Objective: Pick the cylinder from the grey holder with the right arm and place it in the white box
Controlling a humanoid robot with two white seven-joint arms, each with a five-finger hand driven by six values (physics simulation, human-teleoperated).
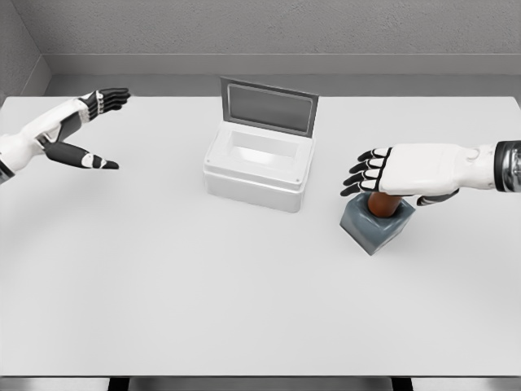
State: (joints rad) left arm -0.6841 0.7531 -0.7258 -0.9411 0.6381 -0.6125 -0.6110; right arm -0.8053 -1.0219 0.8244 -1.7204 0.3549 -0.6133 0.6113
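head view | right robot hand (407,173) fingers spread, holding nothing, directly above cylinder (383,204) | cylinder upright in grey holder (376,225) | white box (259,167) lies to its left | left robot hand (81,130) far, open

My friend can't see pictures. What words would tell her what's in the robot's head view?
A white robot's right hand, fingers spread, hovers over a brown cylinder standing in a grey holder on a white table. A white box with its lid up sits at the middle, and the left hand is open at the far left.
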